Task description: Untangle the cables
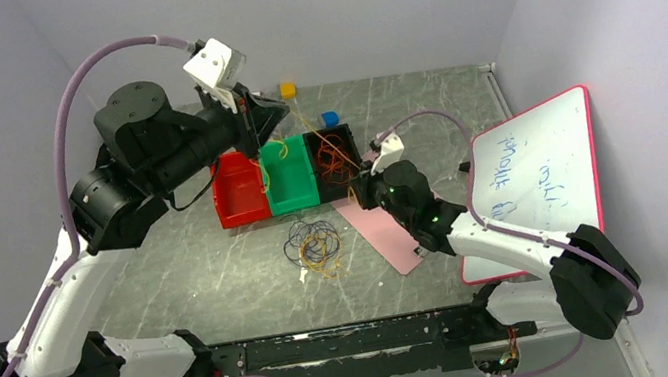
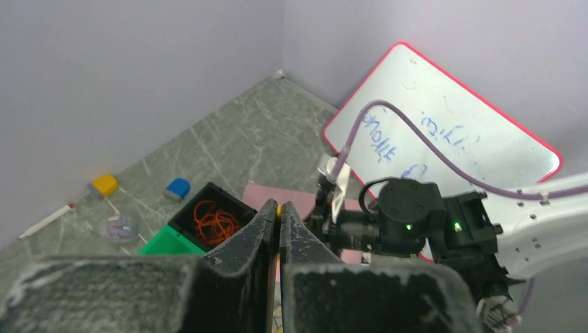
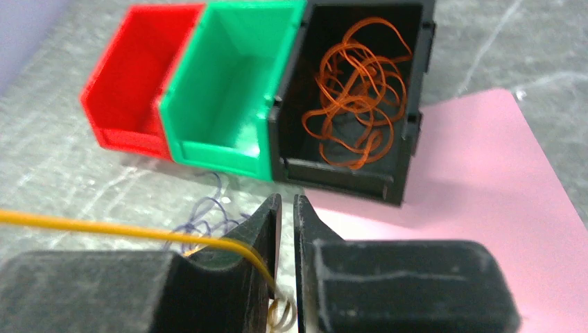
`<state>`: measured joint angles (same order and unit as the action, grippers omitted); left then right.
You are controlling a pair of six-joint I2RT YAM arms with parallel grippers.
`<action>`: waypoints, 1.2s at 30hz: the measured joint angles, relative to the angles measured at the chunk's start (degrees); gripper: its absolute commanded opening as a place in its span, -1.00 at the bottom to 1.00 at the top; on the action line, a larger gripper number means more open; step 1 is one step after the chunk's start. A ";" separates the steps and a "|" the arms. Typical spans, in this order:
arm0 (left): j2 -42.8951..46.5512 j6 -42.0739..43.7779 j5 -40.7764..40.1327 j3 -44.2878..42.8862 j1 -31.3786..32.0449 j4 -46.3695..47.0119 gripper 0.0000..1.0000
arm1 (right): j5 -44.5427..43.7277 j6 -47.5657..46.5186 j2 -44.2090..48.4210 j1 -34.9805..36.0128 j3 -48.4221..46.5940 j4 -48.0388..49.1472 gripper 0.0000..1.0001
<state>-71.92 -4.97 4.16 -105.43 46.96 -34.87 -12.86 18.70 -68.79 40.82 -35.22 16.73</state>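
Clearly the yellow cable [image 3: 104,229] stretches leftward and upward from the right tool [image 3: 287,208], whose jaws stand barely apart around it (grip uncertain), to the left tool [image 2: 279,215], pressed together on it, while the tangle [image 1: 315,242] lies on the bench [image 1: 223,277] just below the right tool.

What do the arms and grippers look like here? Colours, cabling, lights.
Left arm and right arm: white links, bulky black joint housings, a lilac hose looped along each. Left gripper and right gripper: two matte black fingers with wedge tips. Green LEDs on the right wrist.
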 measured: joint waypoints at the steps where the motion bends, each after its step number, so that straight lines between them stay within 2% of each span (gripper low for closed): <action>1: -0.42 0.15 -0.46 -0.87 0.00 -1.01 -0.86 | 0.04 0.28 0.09 0.00 0.68 0.48 -0.65; 11: 0.33 2.86 -6.73 -13.16 0.00 1.20 -0.86 | -0.09 3.34 -0.24 -1.18 8.15 -3.54 -0.70; 15: 0.46 3.72 -8.15 -14.34 0.00 2.12 -0.86 | -0.07 3.89 0.11 -1.22 8.26 -3.93 -0.76; 25: -1.01 4.20 -8.92 -13.68 0.00 2.05 -0.86 | -0.24 4.22 4.04 -1.22 8.31 -5.86 -0.76; 28: -1.05 4.20 -8.98 -13.29 0.00 2.12 -0.86 | 0.17 4.15 5.75 -1.25 8.57 -6.43 -0.66; 36: -0.94 4.20 -9.99 -9.27 0.00 2.49 -0.86 | 3.23 2.95 12.68 -1.29 8.63 -9.94 -0.24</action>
<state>-72.86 -0.78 -5.82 -114.69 46.96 -32.38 -9.63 21.65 -56.12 39.53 -26.59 6.79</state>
